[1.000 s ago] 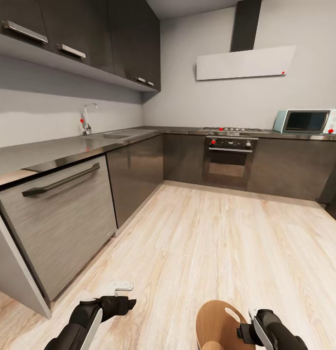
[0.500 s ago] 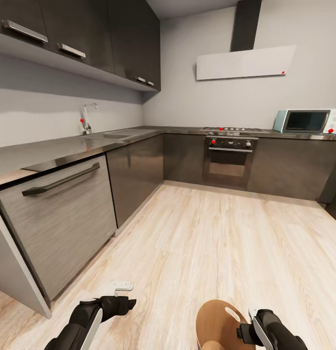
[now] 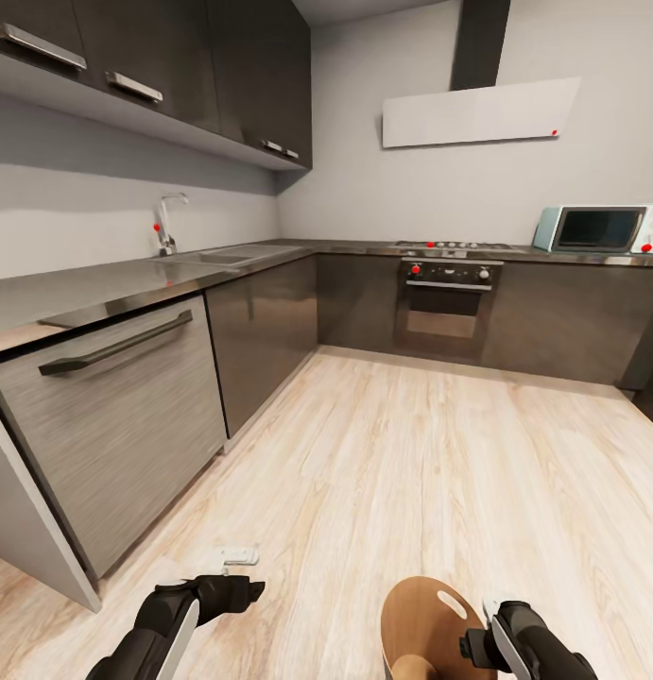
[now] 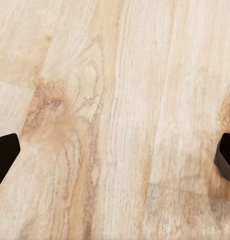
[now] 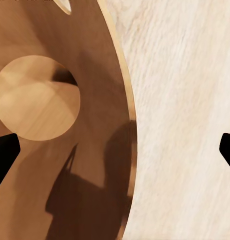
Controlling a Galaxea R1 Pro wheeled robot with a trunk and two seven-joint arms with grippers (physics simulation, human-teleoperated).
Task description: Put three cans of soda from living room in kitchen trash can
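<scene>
Left gripper [image 3: 239,572] is hanging low over the wood floor [image 3: 411,453], jaws spread wide in the wrist view with nothing between them. Copper-brown bin [image 3: 425,625] is sitting on the floor just left of the right gripper [image 5: 115,145], whose jaws are gaping wide over the bin's rim, holding nothing. Kitchen surface [image 3: 128,283] and oven [image 3: 449,307] are lying well beyond.

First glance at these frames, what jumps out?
The copper-brown trash can on the pale wood floor, just ahead of the right gripper; the right wrist view looks straight down into it and no soda can is visible inside. Behind it, an L-shaped run of dark cabinets with a steel countertop, a built-in oven in the far run and a pale blue microwave on the counter at far right.
</scene>
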